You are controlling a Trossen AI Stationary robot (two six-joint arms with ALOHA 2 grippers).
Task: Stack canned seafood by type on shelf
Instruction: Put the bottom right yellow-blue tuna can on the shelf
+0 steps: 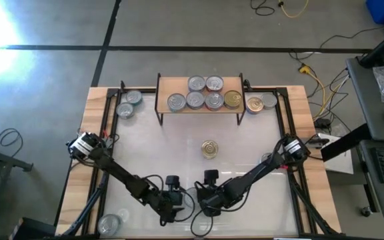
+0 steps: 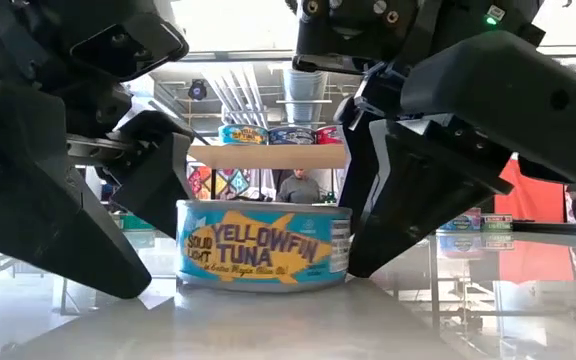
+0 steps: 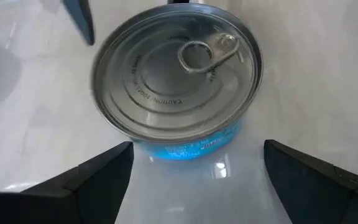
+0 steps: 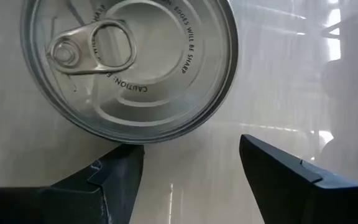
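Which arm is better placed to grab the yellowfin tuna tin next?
Probably left: the left gripper is open with the blue-sided, silver-topped round tin centred ahead of its fingers; the right gripper, also open, sees it off-centre.

Fourteen tins (image 1: 209,149), one shelf (image 1: 165,89)

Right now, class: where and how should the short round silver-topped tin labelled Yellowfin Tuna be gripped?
Across its curved side wall, from straight above: the silver-topped Yellowfin Tuna tin stands upright, and its flat ringed lid offers no hold. The left gripper and right gripper hover open by it.
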